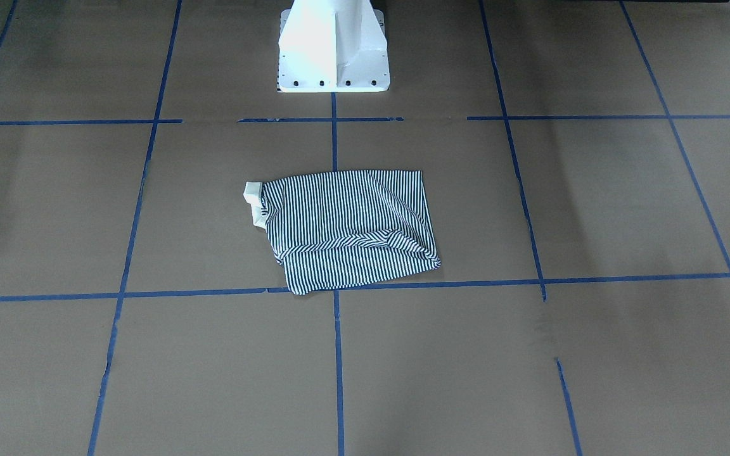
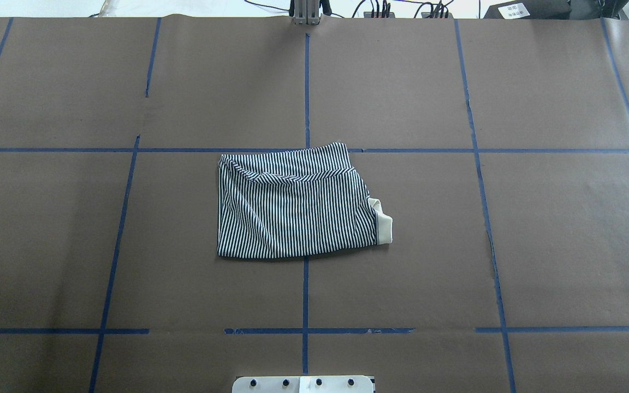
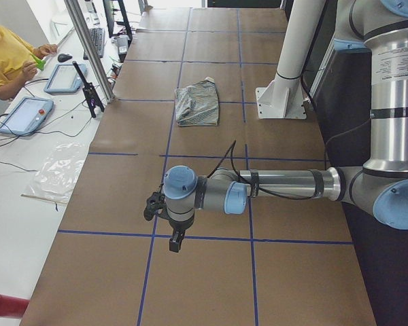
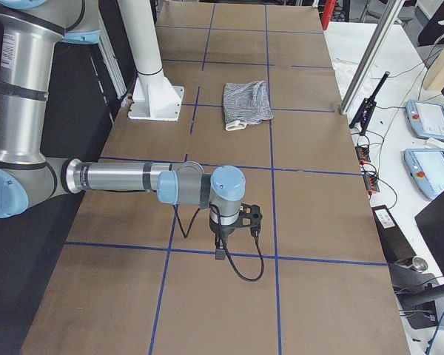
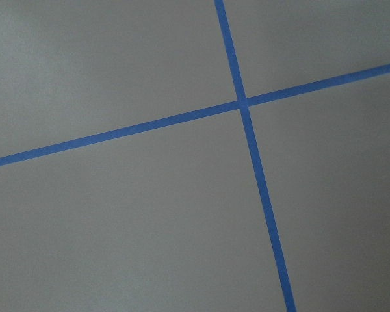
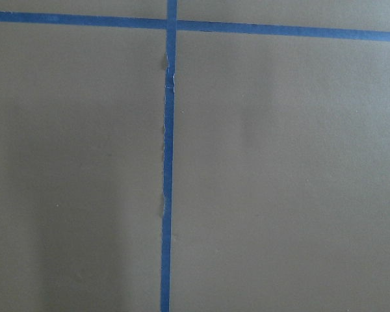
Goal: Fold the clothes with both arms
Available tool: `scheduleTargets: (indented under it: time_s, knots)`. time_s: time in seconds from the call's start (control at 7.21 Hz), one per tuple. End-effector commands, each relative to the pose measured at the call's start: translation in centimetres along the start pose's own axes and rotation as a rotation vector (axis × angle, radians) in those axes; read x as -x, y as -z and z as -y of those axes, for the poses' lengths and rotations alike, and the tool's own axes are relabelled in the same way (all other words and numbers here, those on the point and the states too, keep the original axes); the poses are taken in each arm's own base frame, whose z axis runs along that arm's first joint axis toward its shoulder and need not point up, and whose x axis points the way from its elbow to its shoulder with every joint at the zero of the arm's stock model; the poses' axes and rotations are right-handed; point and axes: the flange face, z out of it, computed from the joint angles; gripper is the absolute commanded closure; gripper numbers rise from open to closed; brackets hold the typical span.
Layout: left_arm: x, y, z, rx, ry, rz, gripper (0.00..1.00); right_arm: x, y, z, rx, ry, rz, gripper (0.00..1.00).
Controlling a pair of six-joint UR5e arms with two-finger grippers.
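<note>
The clothes are one navy-and-white striped polo shirt (image 1: 346,228), folded into a compact rectangle at the table's middle (image 2: 292,207). Its cream collar (image 2: 383,226) sticks out on one side. In the side views the shirt (image 3: 197,102) (image 4: 246,103) lies far from both arms. My left gripper (image 3: 175,241) hangs over bare table at the near end of the exterior left view. My right gripper (image 4: 220,248) hangs likewise in the exterior right view. I cannot tell whether either is open or shut. Both wrist views show only brown paper and blue tape.
Brown paper with a blue tape grid (image 2: 306,87) covers the table (image 2: 511,245). The white pedestal base (image 1: 333,50) stands behind the shirt. A person in yellow (image 3: 3,58) sits by tablets (image 3: 24,114) off the table's far edge. A metal post (image 4: 370,59) stands there.
</note>
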Motion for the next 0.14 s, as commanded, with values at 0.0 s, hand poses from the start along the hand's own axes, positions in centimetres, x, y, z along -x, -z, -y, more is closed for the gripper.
scheduleTargets:
  time_s: [0.0]
  knots:
    - [0.01, -0.01, -0.01, 0.000, 0.001, 0.000, 0.00, -0.08, -0.10, -0.15, 0.002, -0.001, 0.000, 0.00]
